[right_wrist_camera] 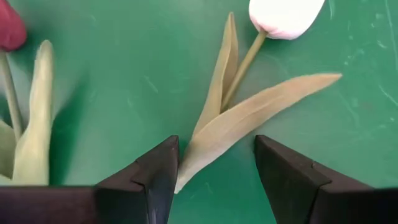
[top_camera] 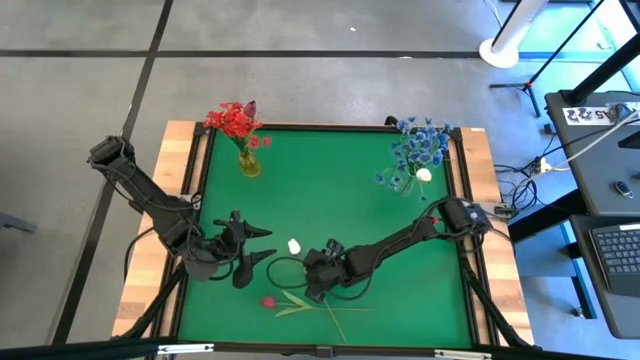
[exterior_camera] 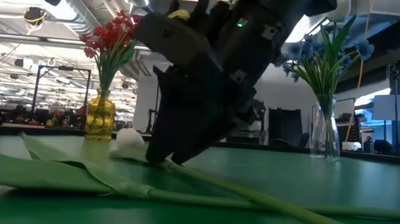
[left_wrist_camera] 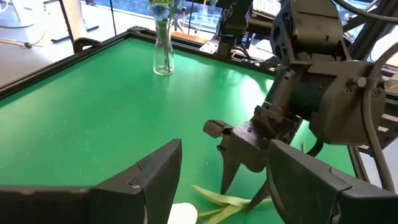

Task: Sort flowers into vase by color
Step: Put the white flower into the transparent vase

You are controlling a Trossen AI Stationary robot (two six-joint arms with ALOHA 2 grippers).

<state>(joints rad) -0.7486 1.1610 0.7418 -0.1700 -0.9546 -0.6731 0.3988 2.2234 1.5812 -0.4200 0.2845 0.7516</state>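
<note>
Two loose flowers lie flat on the green table near its front edge. One has a white tulip bud [right_wrist_camera: 285, 15] [top_camera: 294, 245], the other a dark red-pink bud [right_wrist_camera: 9, 28] [top_camera: 268, 301]. My right gripper [right_wrist_camera: 214, 155] [top_camera: 318, 280] is open and slants down close over the table. Its fingers stand on either side of the lower end of the white tulip's leaves [right_wrist_camera: 236, 118]. My left gripper [top_camera: 258, 248] waits open, left of the white bud and clear of the table.
A yellow vase [top_camera: 248, 163] with red flowers stands at the far left. A clear vase [top_camera: 408, 185] at the far right holds blue flowers and a white bud. A raised dark rim [top_camera: 200, 200] borders the green surface. Open green lies between the vases.
</note>
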